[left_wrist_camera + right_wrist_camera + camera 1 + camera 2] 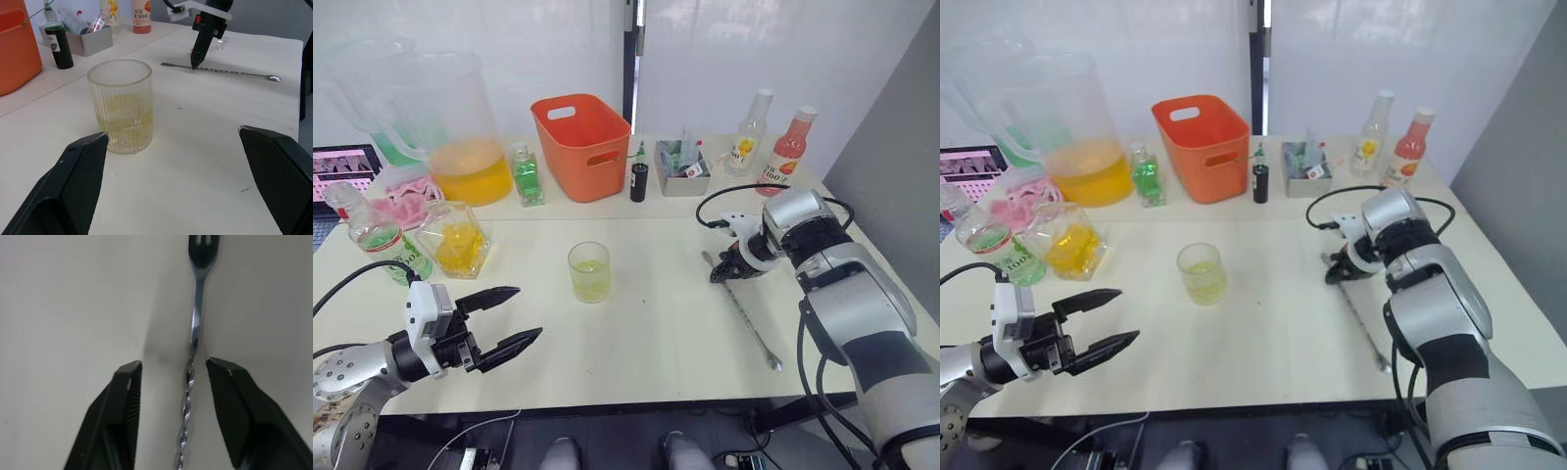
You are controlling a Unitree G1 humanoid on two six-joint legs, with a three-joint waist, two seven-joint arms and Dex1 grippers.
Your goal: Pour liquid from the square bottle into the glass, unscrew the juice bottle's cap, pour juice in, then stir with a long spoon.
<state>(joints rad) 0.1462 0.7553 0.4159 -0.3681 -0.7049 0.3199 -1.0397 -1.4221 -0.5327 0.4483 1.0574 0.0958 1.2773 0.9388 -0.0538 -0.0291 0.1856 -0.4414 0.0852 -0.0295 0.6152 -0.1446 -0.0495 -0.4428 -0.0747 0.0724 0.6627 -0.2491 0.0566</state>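
The glass stands mid-table, about half full of pale yellow-green liquid. The square bottle, holding yellow liquid, stands at the left beside the tilted juice bottle; I cannot make out its cap. My left gripper hovers open near the front edge, pointing at the glass from a short distance. The long spoon lies flat on the right. My right gripper is down at its far end, open, fingers on either side of the twisted shaft.
Along the back stand a pitcher of orange liquid, a small green bottle, an orange basket, a dark bottle, a metal tray, a yellow-labelled bottle and a pink bottle.
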